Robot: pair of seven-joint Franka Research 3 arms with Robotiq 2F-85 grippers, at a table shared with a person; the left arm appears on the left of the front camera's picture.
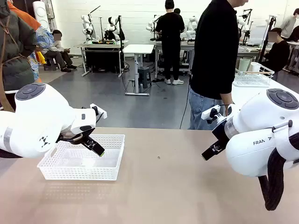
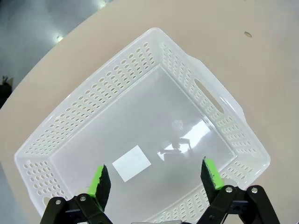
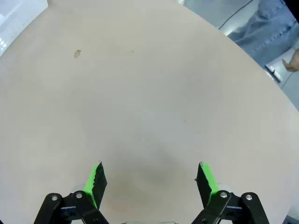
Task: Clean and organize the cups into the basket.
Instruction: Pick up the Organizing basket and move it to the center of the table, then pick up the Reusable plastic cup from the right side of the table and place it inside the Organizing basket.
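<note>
The white perforated basket point(image 1: 49, 164) sits on the table at the left with nothing in it but a white label on its floor. My left gripper point(image 1: 96, 148) hangs open just above its inside; in the left wrist view the basket point(image 2: 107, 79) lies below the open left gripper point(image 2: 158, 179). My right gripper point(image 1: 211, 150) is open over bare table at the right, as the right wrist view shows point(image 3: 152, 179). A pale mint cup point(image 1: 244, 64) stands in a white wire rack point(image 1: 254, 79) on a separate surface at the back right.
A person point(image 1: 215, 60) in a black top and jeans stands at the table's far edge, right of centre, one hand point(image 3: 294, 60) hanging down. A small dark speck point(image 1: 158, 158) marks the tan table point(image 1: 163, 186). The basket's corner point(image 3: 14, 18) shows top left in the right wrist view.
</note>
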